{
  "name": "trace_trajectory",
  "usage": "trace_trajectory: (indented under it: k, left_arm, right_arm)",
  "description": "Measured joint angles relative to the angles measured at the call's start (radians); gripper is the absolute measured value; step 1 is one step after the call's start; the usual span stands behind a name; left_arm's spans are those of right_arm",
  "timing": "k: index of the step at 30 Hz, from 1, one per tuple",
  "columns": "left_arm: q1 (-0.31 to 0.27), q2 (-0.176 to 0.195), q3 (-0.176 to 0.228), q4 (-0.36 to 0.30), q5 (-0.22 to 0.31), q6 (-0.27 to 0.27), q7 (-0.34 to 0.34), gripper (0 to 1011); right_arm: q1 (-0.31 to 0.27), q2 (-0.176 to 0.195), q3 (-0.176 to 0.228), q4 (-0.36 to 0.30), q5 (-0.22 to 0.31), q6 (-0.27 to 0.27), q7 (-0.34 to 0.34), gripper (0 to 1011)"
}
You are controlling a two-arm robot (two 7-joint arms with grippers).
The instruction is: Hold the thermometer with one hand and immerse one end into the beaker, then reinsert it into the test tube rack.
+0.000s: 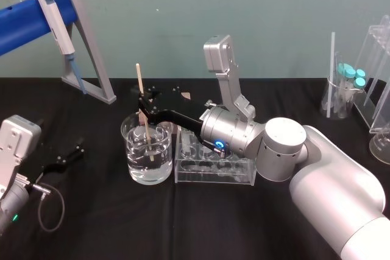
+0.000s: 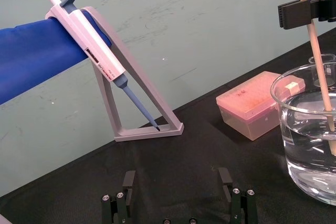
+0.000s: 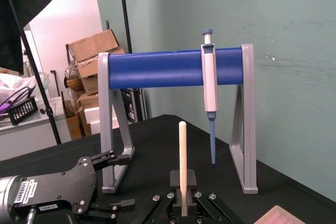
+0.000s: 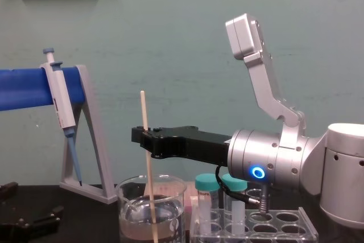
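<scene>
At the near left, the left gripper point(image 1: 66, 158) sits low over the black table point(image 1: 91, 223). Its fingers point(image 2: 128, 182) are spread apart with nothing between them. Farther in, at the middle, the clear rack point(image 1: 213, 178) stands on the table with the beaker point(image 1: 159, 165) just beside it on its left; whether they touch I cannot tell. Two teal-capped tubes point(image 4: 206, 189) stand upright in the rack. The right arm reaches from the right across and above the rack. The right gripper point(image 1: 143, 112) hangs over the beaker, pinching the thermometer point(image 1: 139, 80) about midway along it. The thermometer stands almost upright, slightly tilted, with its lower end under the water inside the beaker and its upper part rising well above the gripper. Whether its tip meets the glass bottom I cannot tell. Behind the beaker lies a pink tip box point(image 2: 254, 103). Farthest back on the left, the grey stand point(image 1: 91, 47) with its blue bar carries the pipette point(image 1: 56, 19), hanging tip down.
</scene>
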Motion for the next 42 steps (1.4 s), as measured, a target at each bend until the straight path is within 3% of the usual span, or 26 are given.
trace_trajectory:
  k: [42]
  left_arm:
    - [0.0, 0.0, 0.0, 0.0, 0.0, 0.0, 0.0, 1004]
  right_arm:
    - [0.001, -0.001, -0.001, 0.002, 0.001, 0.0, 0.001, 48]
